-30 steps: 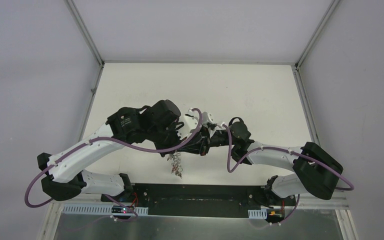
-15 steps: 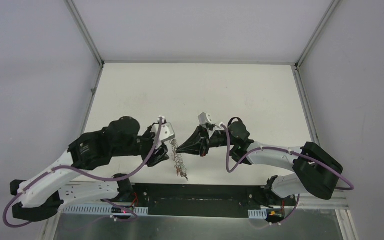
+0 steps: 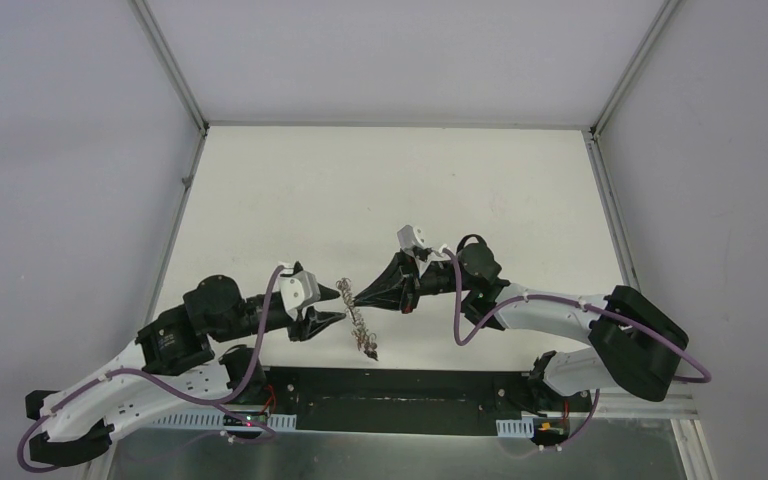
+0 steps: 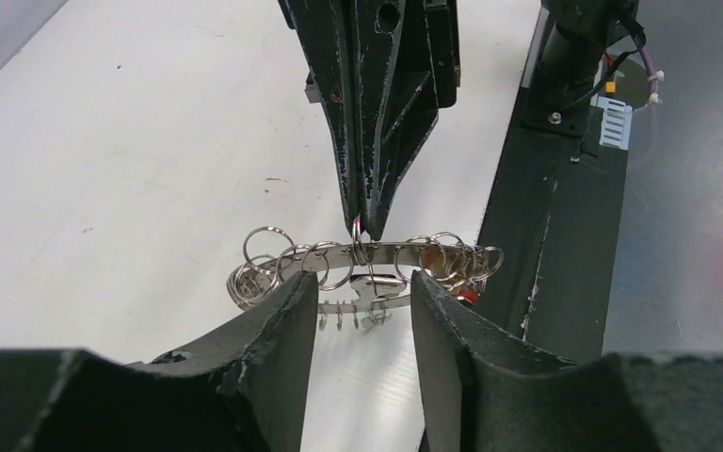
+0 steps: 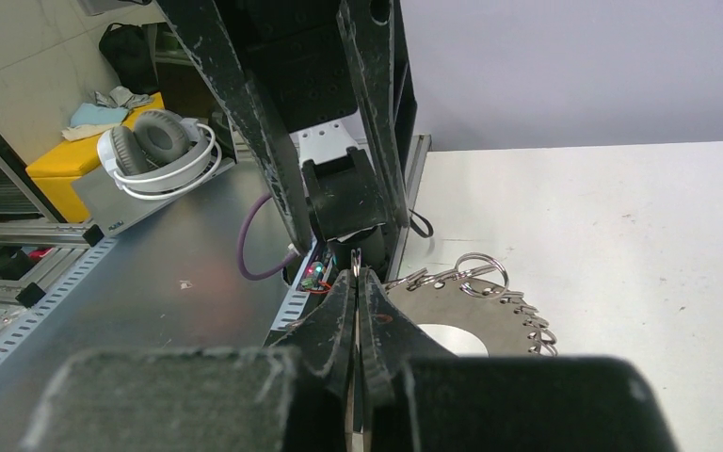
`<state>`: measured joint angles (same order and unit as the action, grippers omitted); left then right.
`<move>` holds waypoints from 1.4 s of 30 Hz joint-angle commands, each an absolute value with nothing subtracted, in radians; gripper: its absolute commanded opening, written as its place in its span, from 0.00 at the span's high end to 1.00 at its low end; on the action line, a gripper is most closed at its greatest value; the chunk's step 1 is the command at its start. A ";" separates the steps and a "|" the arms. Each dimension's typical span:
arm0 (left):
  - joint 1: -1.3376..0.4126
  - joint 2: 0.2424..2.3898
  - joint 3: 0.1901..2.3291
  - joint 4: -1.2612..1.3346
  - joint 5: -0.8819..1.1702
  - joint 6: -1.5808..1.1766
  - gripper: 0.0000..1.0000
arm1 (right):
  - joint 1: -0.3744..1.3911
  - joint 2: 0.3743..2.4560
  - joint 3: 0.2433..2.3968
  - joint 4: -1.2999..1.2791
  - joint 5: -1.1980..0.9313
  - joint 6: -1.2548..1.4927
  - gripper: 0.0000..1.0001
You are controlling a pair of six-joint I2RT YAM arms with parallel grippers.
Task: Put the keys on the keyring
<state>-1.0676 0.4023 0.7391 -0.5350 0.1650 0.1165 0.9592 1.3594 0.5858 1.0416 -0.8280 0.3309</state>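
The keyring [image 3: 359, 320] hangs edge-on in the air above the table's near edge. It is a flat grey ring lined with silver loops [image 4: 265, 247] and shows in the right wrist view [image 5: 494, 315]. My right gripper [image 3: 357, 297] is shut on one loop at the ring's top edge [image 5: 356, 262]. My left gripper [image 3: 334, 305] is open just left of the ring, both its fingers [image 4: 287, 311] on that side of it, not touching. A silver key piece [image 4: 377, 282] hangs from the ring, with a small green bit [image 4: 369, 318] below. The black tag is not visible.
A red-tagged piece [image 4: 466, 296] hangs at the ring's near end [image 3: 368, 350]. The black base rail [image 3: 400, 390] and metal shelf [image 4: 687, 235] lie just below the ring. White table [image 3: 390, 190] stretches beyond, framed by aluminium rails [image 3: 605, 200].
My left arm has drawn back from the right gripper, leftward and toward the near edge, and its gripper now stands open beside the ring. The right gripper still holds the ring in place.
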 commanded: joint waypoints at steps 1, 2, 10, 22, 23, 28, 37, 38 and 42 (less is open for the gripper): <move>-1.072 0.386 0.703 -0.384 0.198 0.122 0.60 | 0.963 1.315 0.624 1.105 -0.833 0.327 1.00; -1.072 0.388 0.698 -0.378 0.199 0.118 0.62 | 0.963 1.315 0.624 1.104 -0.833 0.326 1.00; -1.072 0.400 0.677 -0.353 0.215 0.111 0.79 | 0.963 1.315 0.621 1.103 -0.828 0.325 1.00; -1.072 0.431 0.676 -0.367 0.210 0.112 0.78 | 0.963 1.312 0.621 1.103 -0.822 0.323 1.00; -1.073 0.438 0.677 -0.367 0.210 0.112 0.76 | 0.963 1.312 0.621 1.103 -0.822 0.322 1.00; -1.072 0.462 0.678 -0.372 0.216 0.116 0.75 | 0.964 1.313 0.623 1.102 -0.824 0.322 1.00; -1.072 0.447 0.676 -0.405 0.195 0.120 0.83 | 0.963 1.312 0.627 1.100 -0.826 0.320 1.00; -1.073 0.447 0.678 -0.410 0.193 0.120 0.83 | 0.963 1.312 0.627 1.100 -0.827 0.320 1.00; -1.073 0.443 0.693 -0.447 0.164 0.123 0.73 | 0.963 1.313 0.629 1.100 -0.827 0.321 1.00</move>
<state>-1.0676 0.4530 0.6796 -0.4171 0.1883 0.1204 0.9600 1.3563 0.5858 1.0294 -0.8276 0.3256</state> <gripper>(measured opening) 0.221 0.006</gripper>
